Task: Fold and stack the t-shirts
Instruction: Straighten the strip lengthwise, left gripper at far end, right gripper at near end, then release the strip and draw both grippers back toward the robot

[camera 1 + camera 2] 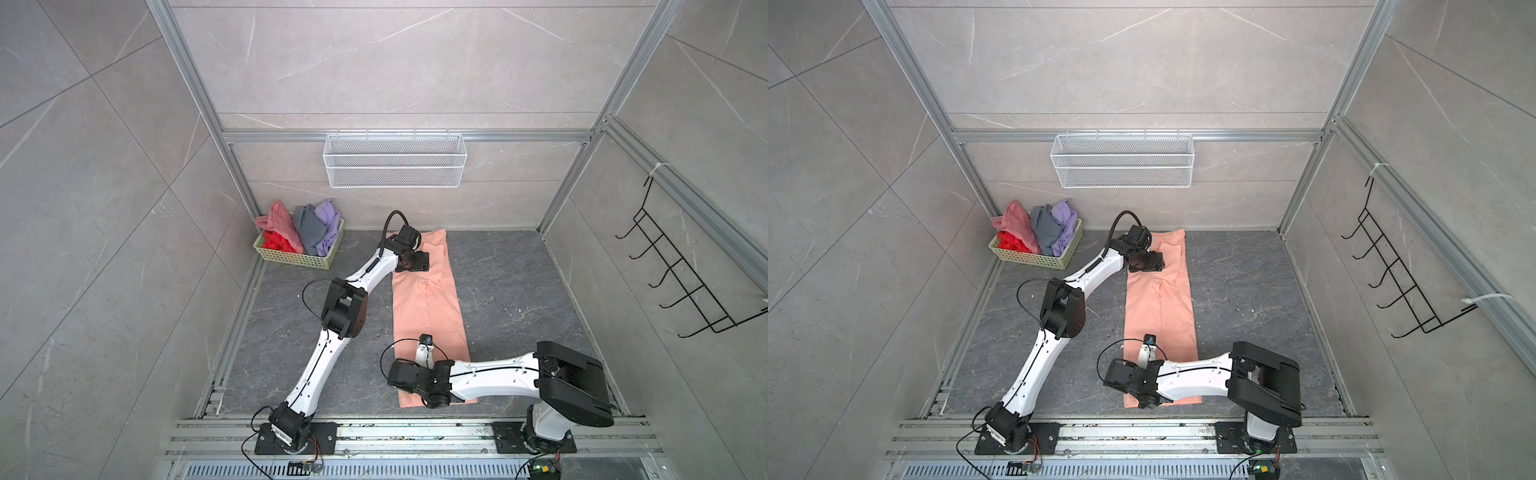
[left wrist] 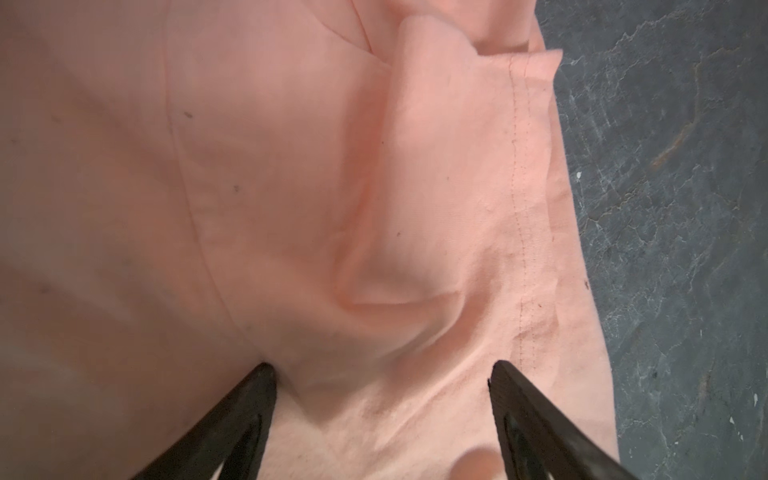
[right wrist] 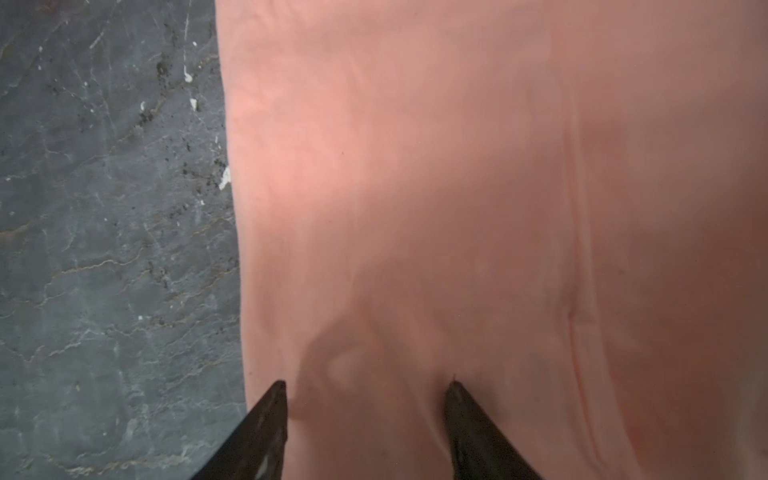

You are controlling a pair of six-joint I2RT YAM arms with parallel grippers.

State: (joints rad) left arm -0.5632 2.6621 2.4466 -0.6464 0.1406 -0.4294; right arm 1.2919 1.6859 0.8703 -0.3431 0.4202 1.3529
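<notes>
**Four shirts heaped in the basket, peach shirt flat under both grippers**

The pale yellow-green lattice basket [image 1: 297,261] sits in the far left corner of the dark stone tabletop [image 1: 519,291]. Four crumpled t-shirts fill it. The dusty pink shirt [image 1: 277,221] spills over the left rim and the red shirt [image 1: 275,242] lies low at the front. The grey shirt [image 1: 309,230] is in the middle and the lavender shirt [image 1: 328,220] is piled on the right. A white wire mesh basket [image 1: 395,166] hangs from the rail on the back wall, above the table. A black hook rack [image 1: 685,282] hangs on the right wall.

The peach-orange shirt [image 1: 432,307] lies on the tabletop just right of the middle. It is folded lengthwise into a long strip that runs from the back wall to the front edge.

The left gripper [image 2: 380,370] is at the far end of the strip, nearer its right edge. Its jaws stand wide apart, with both tips down on the cloth on either side of a raised pucker. A folded-in sleeve with a stitched hem lies beside them.

The right gripper [image 3: 365,386] is at the near end, close to the strip's left edge. Its jaws are moderately apart and the tips rest on the fabric, with a small wrinkle between them. Neither gripper has the cloth clamped.

In both top views the right forearm lies across the near end of the shirt and hides part of it. The left arm's wrist covers the far left corner.
</notes>
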